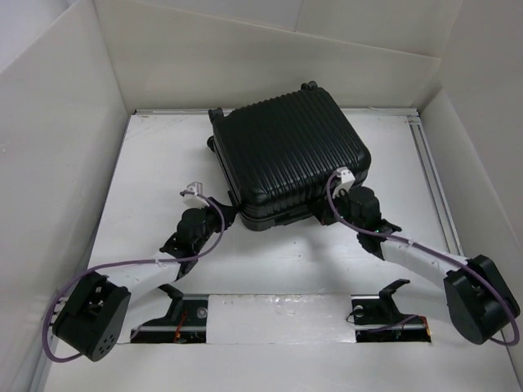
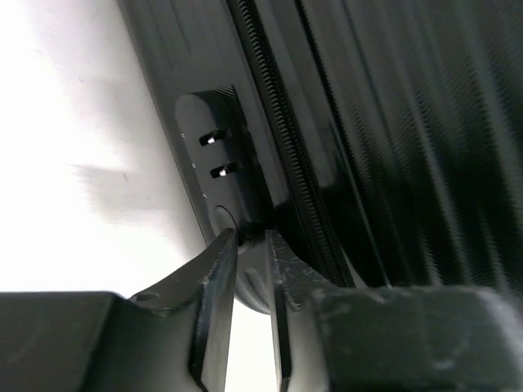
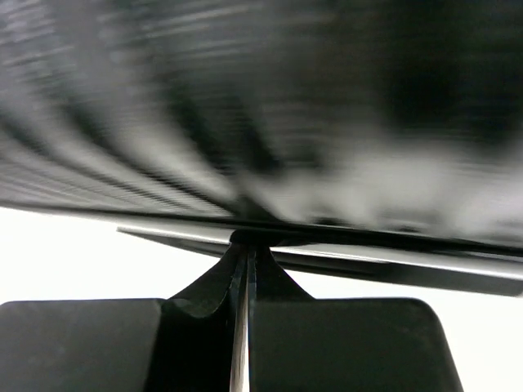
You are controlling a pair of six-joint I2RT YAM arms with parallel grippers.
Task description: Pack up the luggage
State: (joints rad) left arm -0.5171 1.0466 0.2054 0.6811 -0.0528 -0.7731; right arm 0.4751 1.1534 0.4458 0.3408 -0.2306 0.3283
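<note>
Sitting closed at twelve o'clock, the luggage (image 1: 290, 155) seemed only to need fastening; left gripper (image 2: 252, 237) barely parted by the lock (image 2: 216, 155), right gripper (image 3: 248, 245) pressed closed

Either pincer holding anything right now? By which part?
Cannot tell: left pincer tips sit at the lock panel of the luggage; right pincer is shut at its edge seam.

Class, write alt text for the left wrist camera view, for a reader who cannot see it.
The left pincer, fingers almost together, sits at the lower end of a lock panel on the black ribbed luggage. A zip runs beside the panel; white table shows at left.
</note>
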